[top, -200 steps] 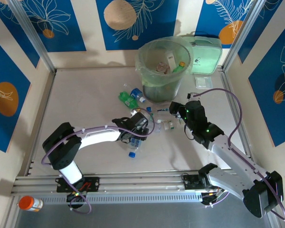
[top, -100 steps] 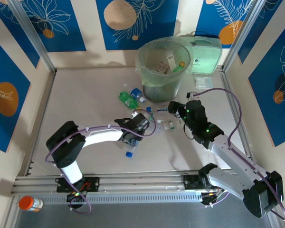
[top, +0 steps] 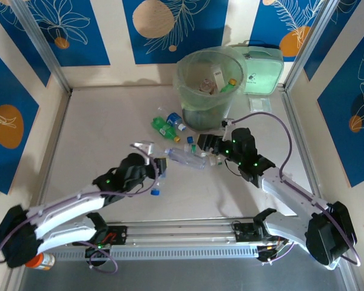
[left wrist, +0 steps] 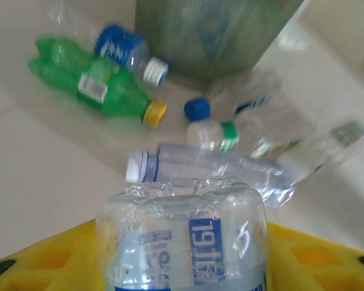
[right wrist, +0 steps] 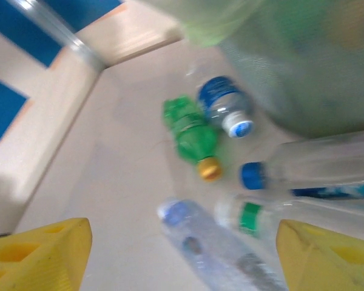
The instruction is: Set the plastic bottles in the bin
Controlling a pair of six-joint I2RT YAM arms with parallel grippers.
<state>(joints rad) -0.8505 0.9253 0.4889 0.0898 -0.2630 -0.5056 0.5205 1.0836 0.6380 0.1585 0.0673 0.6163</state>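
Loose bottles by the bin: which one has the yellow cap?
The green bottle, on its side left of the bin; the clear bottles around it have white or blue caps.

Holding the left arm (top: 79, 203) stretched low and diagonally, from its base at the near left toward the centre, wrist leading. Pinching the left gripper (top: 156, 174) on a clear bottle (left wrist: 182, 242), with yellow fingers (left wrist: 42, 257) pressing on either side of it. Angling the right arm (top: 291, 200) from the near right up and inward, elbow folded close to its base. Spreading the right gripper (top: 207, 144) wide and empty, its yellow fingers (right wrist: 42, 251) standing far apart, facing leftward and downward.
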